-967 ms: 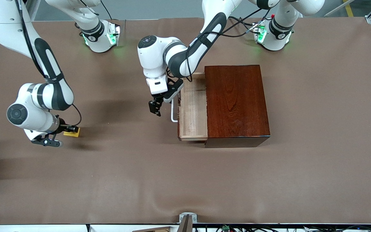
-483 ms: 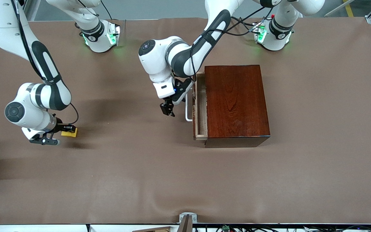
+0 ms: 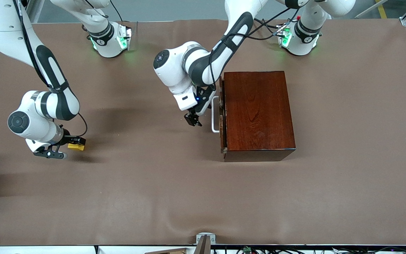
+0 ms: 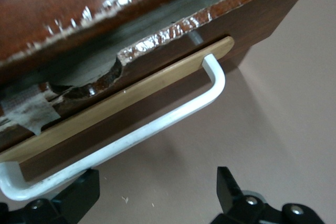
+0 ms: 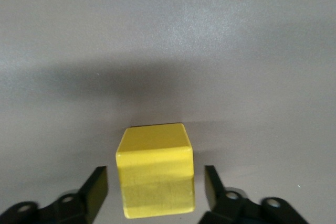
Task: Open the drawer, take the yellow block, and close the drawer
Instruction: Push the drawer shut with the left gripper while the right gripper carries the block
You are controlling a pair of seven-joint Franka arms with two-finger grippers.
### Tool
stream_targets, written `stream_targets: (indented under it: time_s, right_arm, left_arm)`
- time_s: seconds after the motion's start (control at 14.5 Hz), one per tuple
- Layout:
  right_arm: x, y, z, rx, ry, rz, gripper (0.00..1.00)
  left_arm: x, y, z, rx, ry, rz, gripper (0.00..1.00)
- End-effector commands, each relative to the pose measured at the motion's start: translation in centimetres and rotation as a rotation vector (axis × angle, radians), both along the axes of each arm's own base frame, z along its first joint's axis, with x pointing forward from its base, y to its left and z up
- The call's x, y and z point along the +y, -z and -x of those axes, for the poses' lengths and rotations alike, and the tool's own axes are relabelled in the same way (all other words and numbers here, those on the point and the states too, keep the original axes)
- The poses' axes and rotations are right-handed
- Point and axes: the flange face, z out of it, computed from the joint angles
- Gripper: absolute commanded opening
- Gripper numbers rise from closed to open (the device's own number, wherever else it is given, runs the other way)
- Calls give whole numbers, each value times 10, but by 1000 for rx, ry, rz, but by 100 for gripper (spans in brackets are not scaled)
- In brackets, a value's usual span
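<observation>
Seen from the front, the box (image 3: 258, 113) stands on the table (image 3: 347, 176) toward the left arm's end, and the drawer (image 3: 221, 116) is nearly pushed in, only a thin strip of it showing at the box's front. Its white handle (image 3: 214, 114) juts out toward the right arm's end. The left gripper (image 3: 191, 120) hangs low against the handle, pushing the drawer in. Toward the right arm's end, the block (image 3: 76, 146) lies on the table, well apart from the box, with the right gripper (image 3: 72, 145) low around it.

Next, the left wrist view: the handle (image 4: 131, 137) curves across in front of the drawer's (image 4: 121, 106) pale edge, with the chipped box (image 4: 68, 9) above it. The left gripper's (image 4: 157, 192) fingers (image 4: 79, 195) stand spread, nothing between them, the left one against the handle's end.

Lastly, the right wrist view: the block (image 5: 155, 176) sits on the table (image 5: 168, 35) between the right gripper's (image 5: 155, 187) fingers (image 5: 94, 190). A gap shows on each side of it, so the gripper has it released.
</observation>
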Motion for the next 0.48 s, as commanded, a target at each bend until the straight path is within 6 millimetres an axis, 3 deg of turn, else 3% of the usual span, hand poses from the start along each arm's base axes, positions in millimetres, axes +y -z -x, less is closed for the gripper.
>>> stream_targets:
  time_s: [0.0,0.14,0.41]
  right_arm:
    - [3,-23,-9,22,8,6,100]
    - [6,-44,-19,57,8,3,100]
    - [23,-108,-36,52,-9,0,100]
  left_arm:
    - [17,-5,-7,18,-3,-58,100]
    - [23,-4,-11,23,-12,-68,100]
    - [23,-15,-20,53,71,-53,100]
